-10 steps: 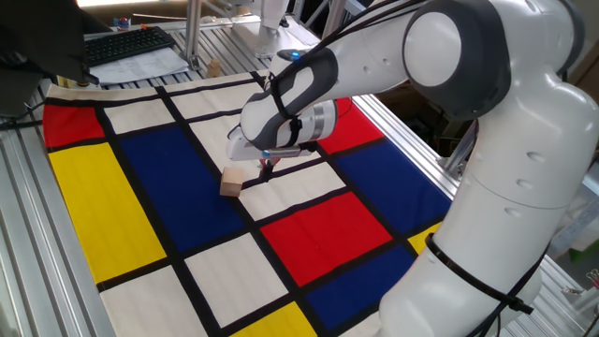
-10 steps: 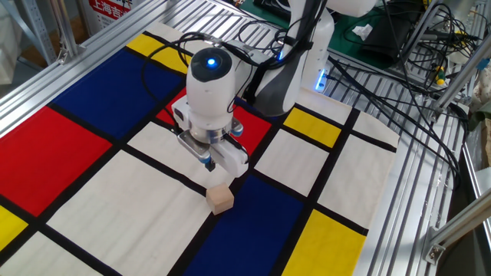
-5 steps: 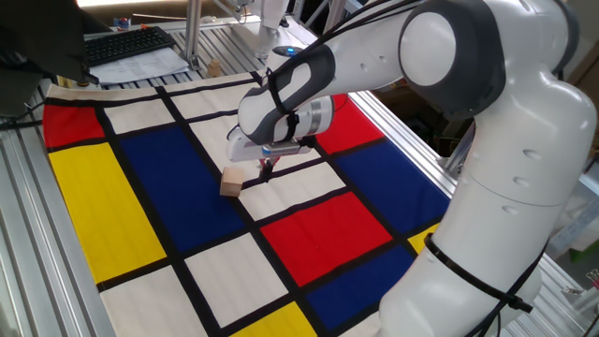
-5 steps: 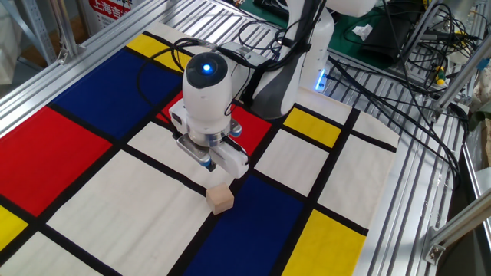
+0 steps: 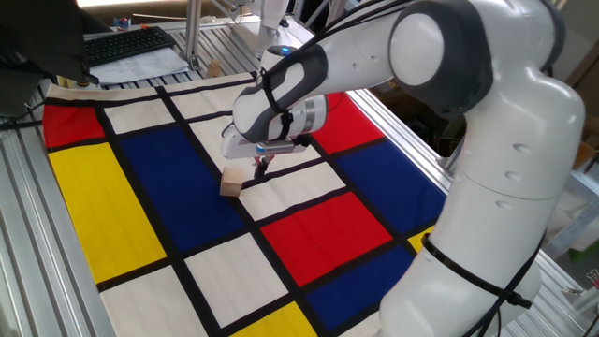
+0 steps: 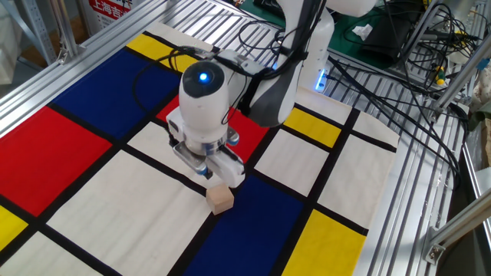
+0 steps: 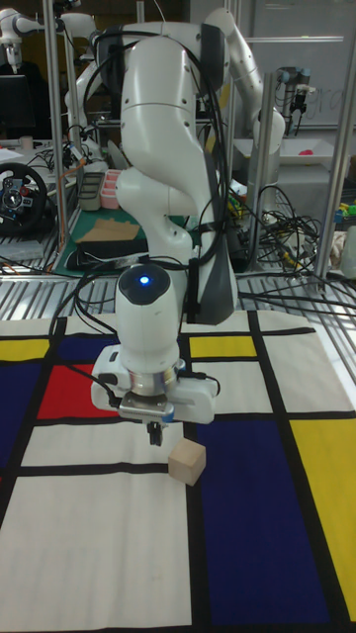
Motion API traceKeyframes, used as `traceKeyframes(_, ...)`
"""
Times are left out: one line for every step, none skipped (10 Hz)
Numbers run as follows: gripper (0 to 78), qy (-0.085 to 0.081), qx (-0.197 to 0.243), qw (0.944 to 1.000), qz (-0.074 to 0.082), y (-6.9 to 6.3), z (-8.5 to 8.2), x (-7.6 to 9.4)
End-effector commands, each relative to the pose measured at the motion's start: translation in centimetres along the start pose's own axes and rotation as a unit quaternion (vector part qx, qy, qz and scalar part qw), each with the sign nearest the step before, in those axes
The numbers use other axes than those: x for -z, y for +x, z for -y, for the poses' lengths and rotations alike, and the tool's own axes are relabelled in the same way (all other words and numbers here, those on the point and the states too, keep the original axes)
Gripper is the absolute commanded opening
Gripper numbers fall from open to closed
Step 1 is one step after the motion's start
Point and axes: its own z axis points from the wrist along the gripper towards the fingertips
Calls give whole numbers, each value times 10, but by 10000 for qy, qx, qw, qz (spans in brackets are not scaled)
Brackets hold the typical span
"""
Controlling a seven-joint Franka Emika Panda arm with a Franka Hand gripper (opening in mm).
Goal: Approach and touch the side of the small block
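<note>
A patterned cloth point(image 5: 309, 234) covers the table, laid out in red, blue, yellow and cream rectangles split by black lines, and bare aluminium rails point(image 6: 399, 199) frame it on all sides. Beyond the cloth, a keyboard point(image 5: 126, 45) sits at the far end in one fixed view, loose black cables point(image 6: 430, 69) trail over the rails in the other fixed view, and the tall fixed view shows a cluttered workshop behind.

There is one arm over the cloth, white, and one block on it. The small block point(image 5: 232, 182) point(image 6: 220, 198) point(image 7: 186, 461) is a plain tan cube resting on the cloth at the black line where a cream rectangle meets a blue one.

The gripper point(image 5: 262, 166) point(image 6: 213, 172) point(image 7: 153, 432) hangs low over the cream rectangle just beside the block, pointing down. In the tall fixed view its dark fingers look drawn close together with nothing between them. From the two fixed cameras its body nearly overlaps the block's upper edge, and I cannot tell whether they are touching.
</note>
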Motion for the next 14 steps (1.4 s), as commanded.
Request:
traceKeyframes(0,-25,-35,10000,49,-11,-7,-15)
traceKeyframes(0,-17,-128,9999,42,-11,-8,-18)
traceKeyframes(0,-10,-251,9997,29,-11,-9,-19)
traceKeyframes(0,-11,-331,9994,34,-10,-11,-18)
traceKeyframes(0,-13,-378,9993,44,-8,-15,-16)
traceKeyframes(0,6,-425,9991,57,-5,-22,-13)
traceKeyframes(0,85,-450,9989,82,-1,-29,-11)
traceKeyframes(0,82,-448,9989,88,0,-30,-11)
traceKeyframes(0,76,-468,9988,131,0,-29,-12)
traceKeyframes(0,66,-467,9987,185,-1,-29,-13)
traceKeyframes(0,49,-458,9987,197,-1,-29,-15)
traceKeyframes(0,51,-457,9987,216,-1,-30,-16)
traceKeyframes(0,54,-454,9987,219,-2,-30,-16)
traceKeyframes(0,59,-456,9987,211,-3,-30,-16)
